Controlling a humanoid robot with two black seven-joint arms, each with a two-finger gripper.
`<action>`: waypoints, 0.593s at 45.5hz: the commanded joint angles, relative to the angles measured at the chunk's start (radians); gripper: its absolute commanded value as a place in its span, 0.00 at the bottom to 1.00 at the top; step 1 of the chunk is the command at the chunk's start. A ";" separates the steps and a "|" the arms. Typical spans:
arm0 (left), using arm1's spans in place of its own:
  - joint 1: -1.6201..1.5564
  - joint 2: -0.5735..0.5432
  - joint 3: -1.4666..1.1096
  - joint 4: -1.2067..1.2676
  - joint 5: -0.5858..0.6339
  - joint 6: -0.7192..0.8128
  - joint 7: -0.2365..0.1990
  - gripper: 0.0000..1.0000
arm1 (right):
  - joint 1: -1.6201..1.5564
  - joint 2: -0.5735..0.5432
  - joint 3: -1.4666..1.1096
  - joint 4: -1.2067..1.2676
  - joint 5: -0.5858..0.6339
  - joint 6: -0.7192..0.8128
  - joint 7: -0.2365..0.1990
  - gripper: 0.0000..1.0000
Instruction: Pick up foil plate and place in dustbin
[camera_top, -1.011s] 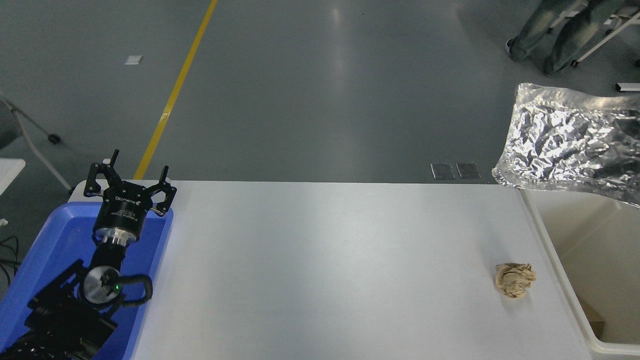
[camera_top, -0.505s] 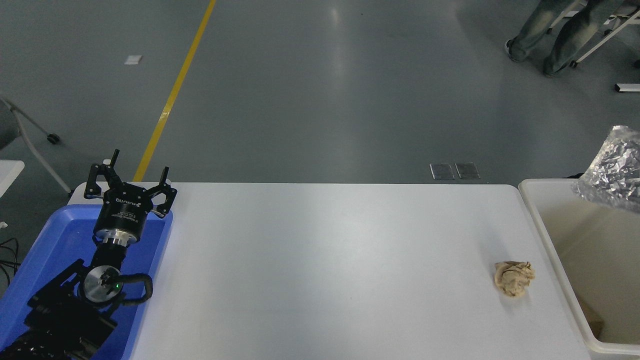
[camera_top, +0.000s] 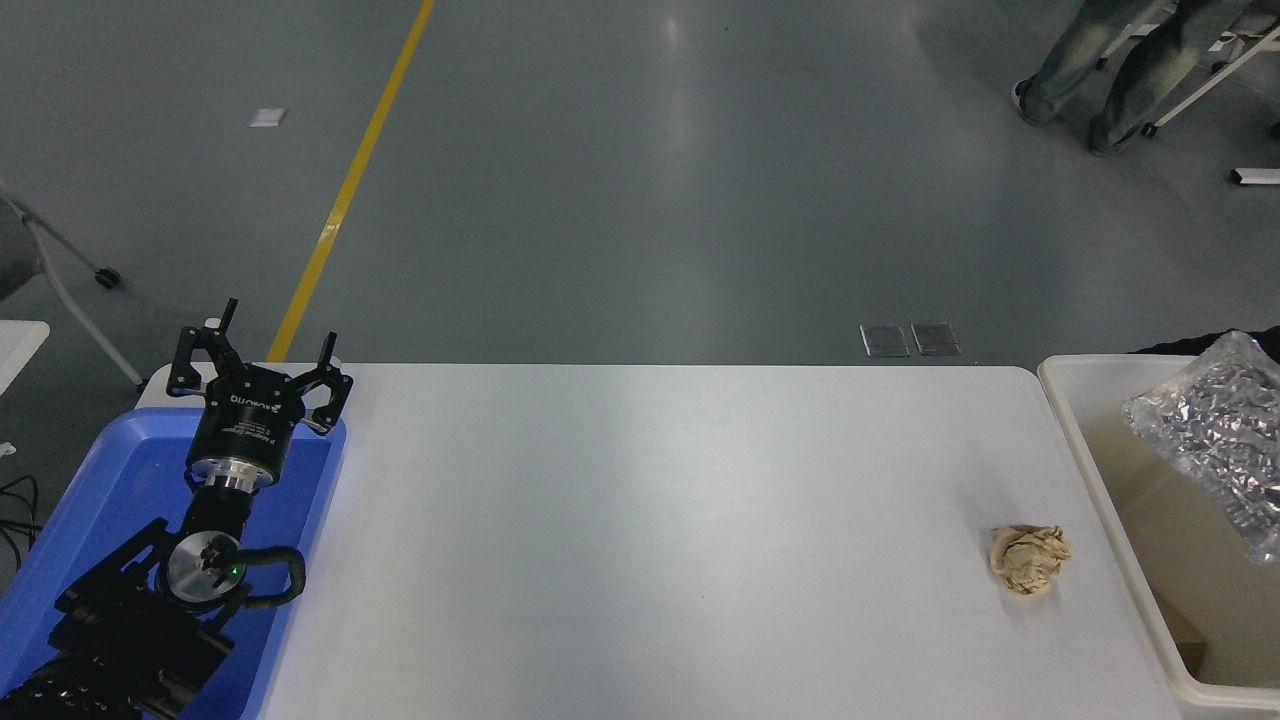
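From the head view, the task was at its placing step. The foil plate (camera_top: 1215, 435) hung tilted inside the mouth of the dustbin (camera_top: 1062, 385), against the picture's right edge, its lower end down within the beige inside. By my judgement it was either about to be let go or already dropping. The right gripper was out of view, apart from a dark sliver at the right edge above the foil, so I could not tell whether its jaws held the plate or how the plate lay relative to them. If still held, the next move called for a release and a lift clear of the rim.

The left gripper (camera_top: 262, 354) sat parked over the blue tray (camera_top: 110, 470), jaws spread and holding nothing, well apart from the plate. A crumpled paper ball (camera_top: 1029, 559) lay on the white table (camera_top: 650, 520) just beside the bin.
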 joint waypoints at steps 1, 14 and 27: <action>0.000 0.000 0.000 0.001 0.000 0.000 0.000 1.00 | -0.078 0.052 0.027 -0.052 0.062 -0.050 0.002 0.00; 0.000 0.000 0.000 -0.001 0.000 -0.001 0.002 1.00 | -0.029 0.046 0.023 0.000 0.072 -0.034 0.003 1.00; -0.002 0.000 0.000 -0.001 0.001 -0.005 0.005 1.00 | 0.479 -0.238 -0.271 0.563 -0.065 -0.025 0.000 1.00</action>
